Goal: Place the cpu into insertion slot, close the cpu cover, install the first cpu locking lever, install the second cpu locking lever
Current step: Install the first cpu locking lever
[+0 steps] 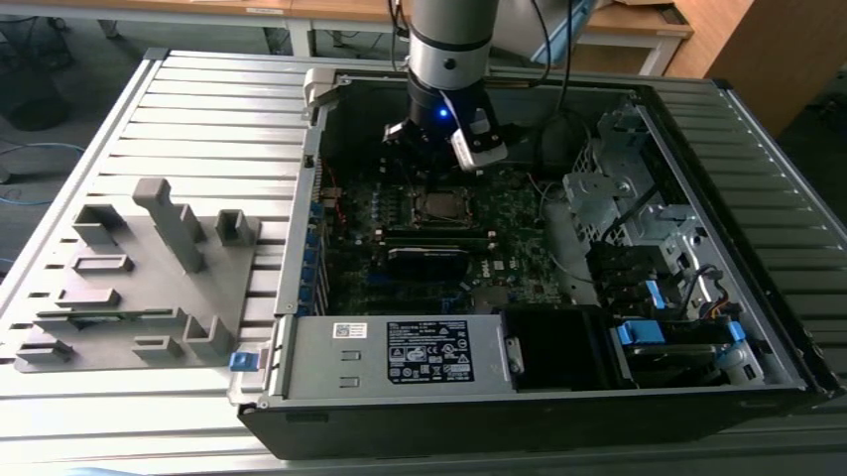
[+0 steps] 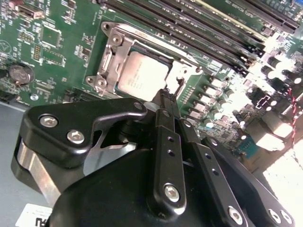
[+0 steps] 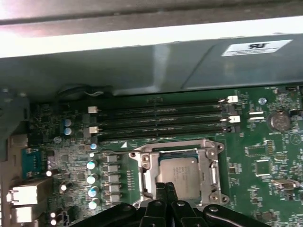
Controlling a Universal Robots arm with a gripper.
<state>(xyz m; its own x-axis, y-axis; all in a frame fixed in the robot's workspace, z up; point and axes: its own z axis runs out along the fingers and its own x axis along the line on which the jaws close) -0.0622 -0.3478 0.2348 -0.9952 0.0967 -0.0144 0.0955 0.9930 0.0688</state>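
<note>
Second wrist view: the tool (image 2: 166,96), pinched narrow and empty, is hovering beside the cpu cover (image 2: 111,56), closed over the cpu (image 2: 142,75); slow, steady pressing looks wisest.

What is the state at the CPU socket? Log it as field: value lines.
cpu: small flat silver-grey square chip, seated in the dark square insertion slot
cpu cover: thin silver metal frame plate, down flat around the chip
gripper: black two-finger gripper, fingers together, tips at the socket's edge beside the chip
setting: green motherboard inside an open black computer case
</note>
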